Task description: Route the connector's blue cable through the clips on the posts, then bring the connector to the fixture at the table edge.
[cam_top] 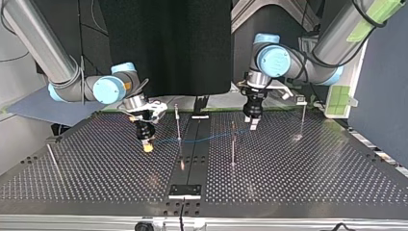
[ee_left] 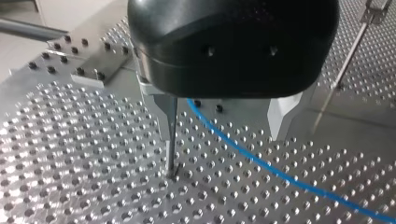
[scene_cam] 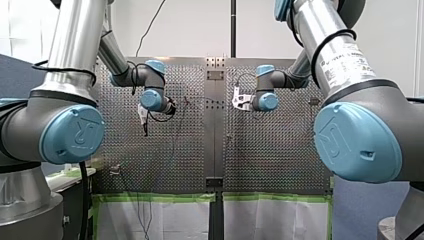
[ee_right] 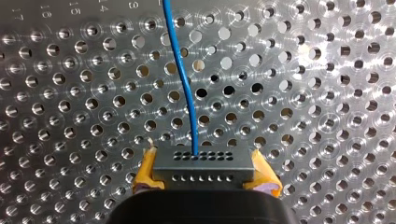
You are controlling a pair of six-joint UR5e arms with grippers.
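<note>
Two yellow pads (ee_right: 145,173) of my right gripper (ee_right: 204,176) pinch the connector (ee_right: 203,161) — a small, rigid, light block, and the sound place to hold. Its blue cable (ee_right: 186,88) is thin and limp, so it should sag and snag rather than push. At the top view's centre it runs past a post (cam_top: 178,122) toward my left gripper (cam_top: 252,126), at centre right, whose fingers (ee_left: 281,116) stand spread with the cable passing between them — apparently untouched. A second grasp belongs on the cable, gently.
</note>
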